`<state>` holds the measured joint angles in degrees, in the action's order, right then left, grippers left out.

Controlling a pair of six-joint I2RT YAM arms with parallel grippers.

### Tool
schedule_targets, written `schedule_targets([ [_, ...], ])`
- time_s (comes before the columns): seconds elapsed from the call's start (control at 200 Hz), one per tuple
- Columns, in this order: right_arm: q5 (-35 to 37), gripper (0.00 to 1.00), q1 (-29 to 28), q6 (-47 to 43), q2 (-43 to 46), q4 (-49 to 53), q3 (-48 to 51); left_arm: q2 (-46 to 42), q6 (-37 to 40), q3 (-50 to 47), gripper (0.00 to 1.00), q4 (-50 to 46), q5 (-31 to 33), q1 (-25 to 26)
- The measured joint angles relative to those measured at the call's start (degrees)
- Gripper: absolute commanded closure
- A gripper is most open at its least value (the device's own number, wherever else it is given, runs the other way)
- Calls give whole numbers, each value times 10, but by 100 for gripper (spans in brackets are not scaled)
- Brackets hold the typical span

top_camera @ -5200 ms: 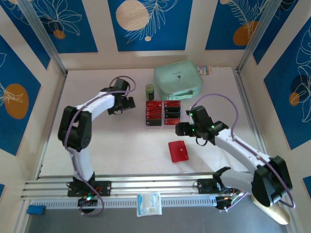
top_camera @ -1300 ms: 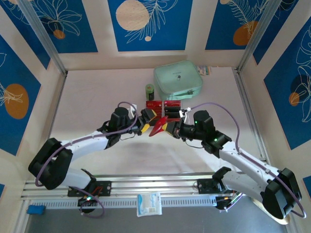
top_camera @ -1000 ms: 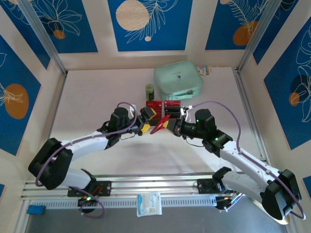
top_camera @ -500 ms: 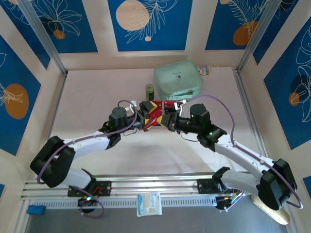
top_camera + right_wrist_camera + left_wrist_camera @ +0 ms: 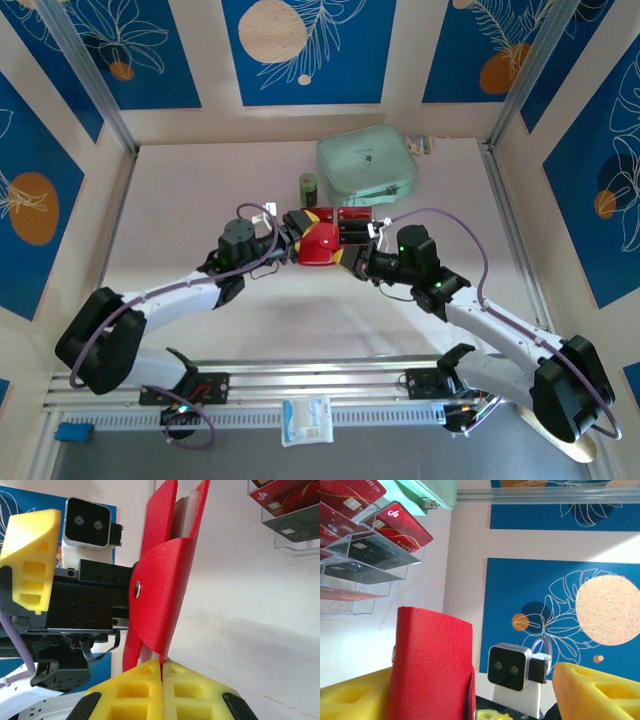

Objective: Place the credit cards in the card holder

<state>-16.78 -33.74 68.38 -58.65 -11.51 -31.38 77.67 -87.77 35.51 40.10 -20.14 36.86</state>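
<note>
Since half a second ago the card holder (image 5: 318,243) has turned from a thin upright wedge between the arms to a broader red face seen from above. The right arm's wrist has drawn back a little toward its base. Five seconds ago the holder lay flat on the counter (image 5: 200,200), nearer the arm bases, with both arms well apart. Now it is held up between the two tools, close by the clear tray (image 5: 370,600).

The right tool (image 5: 162,677) is pinched narrow on the holder's lower edge, its yellow fingers (image 5: 135,690) pressed together on the red flap. The holder stands up from that grip partly unfolded. Its round silver snap stud (image 5: 137,589) faces the right wrist camera, and a pale inner pocket shows in the gap at the top.

The left tool (image 5: 470,680) stands wide: the holder rests against one yellow finger (image 5: 350,697), while the other finger is well apart from it.

The credit cards (image 5: 395,522), red and black, sit tilted in the tray's steps. The uppermost red card bears pale print beginning "NO", with the rest cut off at the picture edge. Another red card shows a white logo and slanted lettering too small to read. The mint-green pouch (image 5: 366,165) behind the tray carries a small dark mark, also unreadable.
</note>
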Motion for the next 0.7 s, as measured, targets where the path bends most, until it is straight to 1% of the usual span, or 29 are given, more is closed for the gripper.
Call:
schedule_targets([
  [0.125, 0, 100, 1, 0, -1, -1, 0, -9, 18, 0, 38, -17, 2, 0],
  [0.325, 0, 100, 1, 0, -9, -1, 0, -22, 42, 0, 51, -40, 9, 0],
  [0.44, 0, 100, 1, 0, -10, -4, 0, -26, 52, 0, 63, -47, 13, -1],
  [0.61, 0, 100, 1, 0, -14, -8, 0, -26, 66, 0, 87, -57, 18, -1],
  [0.64, 0, 92, 1, 0, -15, -8, 0, -26, 67, 0, 90, -58, 18, -1],
  [0.7, 0, 72, 6, -9, -15, 7, -2, -30, 86, 0, 96, -72, 18, -2],
])
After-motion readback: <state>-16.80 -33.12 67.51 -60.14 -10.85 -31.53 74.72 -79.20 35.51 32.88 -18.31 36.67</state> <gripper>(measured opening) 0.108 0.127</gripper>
